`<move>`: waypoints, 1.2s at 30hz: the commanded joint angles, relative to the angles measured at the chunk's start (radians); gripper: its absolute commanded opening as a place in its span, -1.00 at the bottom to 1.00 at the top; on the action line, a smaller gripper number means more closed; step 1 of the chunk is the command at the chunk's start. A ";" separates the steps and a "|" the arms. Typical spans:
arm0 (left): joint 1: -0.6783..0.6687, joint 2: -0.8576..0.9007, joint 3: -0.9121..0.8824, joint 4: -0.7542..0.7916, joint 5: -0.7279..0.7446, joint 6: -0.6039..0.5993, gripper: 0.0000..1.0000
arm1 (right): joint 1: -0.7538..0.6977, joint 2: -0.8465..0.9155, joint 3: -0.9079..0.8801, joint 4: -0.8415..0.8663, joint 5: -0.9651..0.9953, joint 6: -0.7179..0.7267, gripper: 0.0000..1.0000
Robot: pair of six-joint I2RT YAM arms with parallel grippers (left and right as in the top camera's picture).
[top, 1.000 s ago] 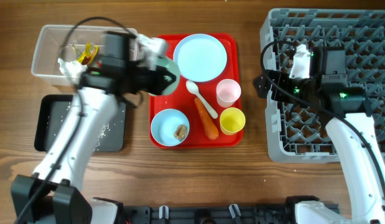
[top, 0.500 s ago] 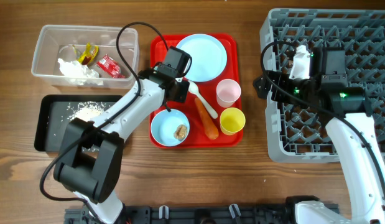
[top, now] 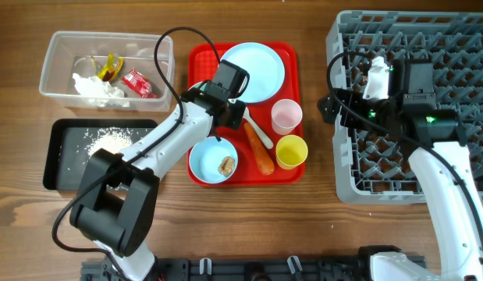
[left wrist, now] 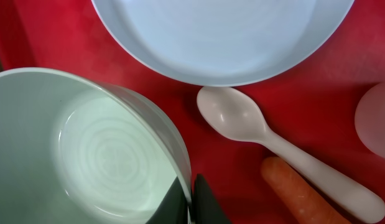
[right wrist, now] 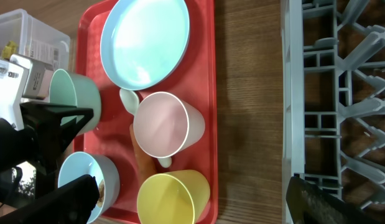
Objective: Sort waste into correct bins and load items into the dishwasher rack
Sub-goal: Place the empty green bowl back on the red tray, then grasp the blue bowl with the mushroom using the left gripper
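Both tools: left tool (left wrist: 191, 194) clenched on bowl (left wrist: 86, 155) rim; right tool (top: 335, 108) released.
Bowl: thin rim pinch, could slip.
Spoon (left wrist: 232, 118): close, may get knocked.

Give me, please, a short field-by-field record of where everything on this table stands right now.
left fingers: shut on the rim of the empty bowl, at the left side of the red tray
right fingers: open, holding nothing, at the left edge of the rack
on red tray: plate, spoon, carrot, pink cup, yellow cup, second bowl with a brown lump
clear tub: yellow wrapper, red wrapper, tissue
black tray: rice
rack contents: no dishes visible
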 commanded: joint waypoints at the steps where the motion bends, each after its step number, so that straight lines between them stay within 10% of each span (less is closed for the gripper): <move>1: 0.001 0.006 0.006 0.005 -0.015 -0.016 -0.70 | 0.004 0.011 0.015 0.004 0.011 0.001 1.00; 5: 0.002 0.006 0.006 0.005 -0.015 -0.016 -0.24 | 0.004 0.011 0.015 0.004 0.011 0.001 0.99; 21: -0.095 -0.142 0.172 -0.305 -0.002 0.036 0.23 | 0.004 0.011 0.015 0.004 0.011 0.001 0.99; 36: -0.200 -0.043 -0.010 -0.423 0.161 -0.027 -0.20 | 0.004 0.011 0.015 0.002 0.011 0.001 0.99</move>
